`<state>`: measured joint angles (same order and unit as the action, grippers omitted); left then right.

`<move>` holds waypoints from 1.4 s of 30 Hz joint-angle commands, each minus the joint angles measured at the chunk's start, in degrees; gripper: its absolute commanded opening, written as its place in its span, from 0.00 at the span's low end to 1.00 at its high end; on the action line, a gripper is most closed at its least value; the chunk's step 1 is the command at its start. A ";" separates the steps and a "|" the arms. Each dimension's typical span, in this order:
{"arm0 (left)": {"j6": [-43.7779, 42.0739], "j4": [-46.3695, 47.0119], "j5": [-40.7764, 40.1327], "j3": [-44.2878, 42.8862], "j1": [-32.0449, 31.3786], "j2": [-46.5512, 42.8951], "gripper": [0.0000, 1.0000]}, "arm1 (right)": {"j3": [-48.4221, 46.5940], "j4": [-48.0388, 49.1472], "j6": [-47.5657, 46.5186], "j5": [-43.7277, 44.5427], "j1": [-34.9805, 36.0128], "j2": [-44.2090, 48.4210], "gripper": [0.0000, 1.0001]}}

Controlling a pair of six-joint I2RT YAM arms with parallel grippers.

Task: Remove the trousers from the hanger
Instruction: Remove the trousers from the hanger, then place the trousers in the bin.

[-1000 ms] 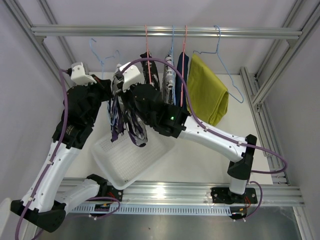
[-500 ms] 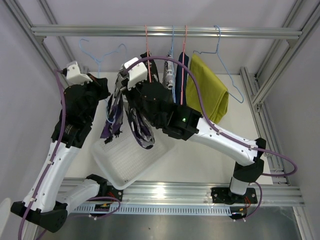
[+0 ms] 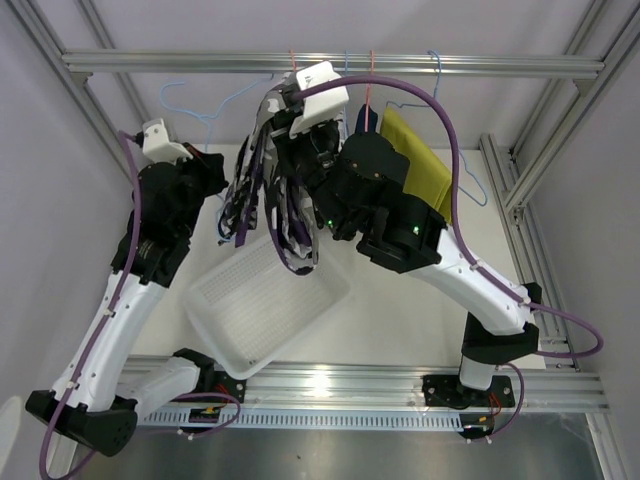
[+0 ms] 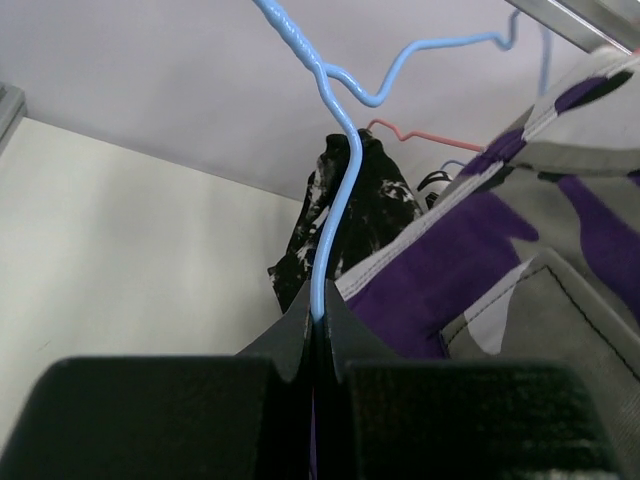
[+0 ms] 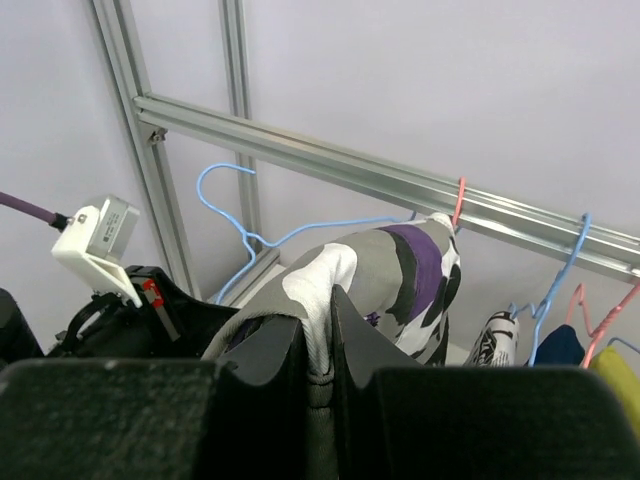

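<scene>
The purple-grey-white camouflage trousers (image 3: pixel 262 190) hang in a long drape from my right gripper (image 3: pixel 288 112), which is shut on a fold of them (image 5: pixel 400 265) high up near the rail. My right gripper (image 5: pixel 318 335) pinches the white and grey cloth between its fingers. A blue wire hanger (image 3: pixel 205 118) is held by my left gripper (image 3: pixel 216 174). In the left wrist view the left gripper (image 4: pixel 320 312) is shut on the hanger's wire (image 4: pixel 340 190), with the camouflage cloth (image 4: pixel 480 250) just to the right.
A white tray (image 3: pixel 215 300) lies on the table below the cloth. On the rail (image 3: pixel 480 66) hang black-and-white splotched trousers (image 4: pixel 350 200), navy trousers (image 3: pixel 366 120) and mustard trousers (image 3: pixel 425 170) on pink and blue hangers. Frame posts stand at both sides.
My right gripper has risen and moved right toward the rail, lifting the camouflage trousers, which are still on the blue hanger. The left gripper has kept hold of the hanger and shifted little.
</scene>
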<state>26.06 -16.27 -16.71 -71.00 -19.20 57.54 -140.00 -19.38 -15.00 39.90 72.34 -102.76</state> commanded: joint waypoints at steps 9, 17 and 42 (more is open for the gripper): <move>-0.66 1.24 -0.34 0.25 -2.33 5.48 0.00 | -1.59 13.05 -1.26 0.01 1.05 5.46 0.00; -7.07 1.42 -10.87 0.25 -9.53 10.13 0.00 | -1.06 11.82 -0.11 -0.61 1.76 6.43 0.00; -4.88 -8.86 -18.01 -2.12 -5.50 13.92 0.00 | 18.88 10.23 0.85 1.59 3.34 22.16 0.00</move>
<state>18.61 -22.26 -33.43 -70.98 -26.50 71.44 -121.75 -18.04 -15.53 42.22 75.31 -84.01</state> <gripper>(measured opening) 0.007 0.137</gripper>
